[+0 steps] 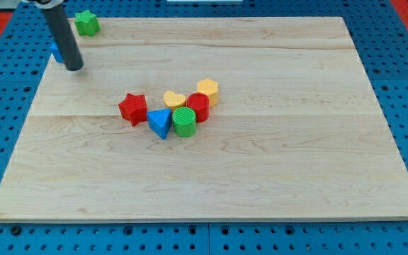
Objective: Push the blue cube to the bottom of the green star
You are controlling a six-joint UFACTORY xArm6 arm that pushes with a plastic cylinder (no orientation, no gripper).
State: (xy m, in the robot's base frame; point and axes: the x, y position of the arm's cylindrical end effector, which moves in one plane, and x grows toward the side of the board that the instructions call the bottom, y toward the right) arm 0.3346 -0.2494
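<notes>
Two task blocks sitting at the worktop top-left corner | blue cube lying mostly hidden behind our rod, just below-left of the green star | my tip touching the cube's right side | pincer: none showing, state unknowable | other blocks clustering mid-worktop, well apart.

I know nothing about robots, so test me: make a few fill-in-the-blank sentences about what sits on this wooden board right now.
1. The green star sits near the board's top ____ corner.
2. My tip rests right beside the ____ cube, which the rod partly hides.
3. In the middle cluster, the blue triangle touches the ____ cylinder on its right.
4. The star in the cluster is ____.

Missing words: left; blue; green; red
</notes>
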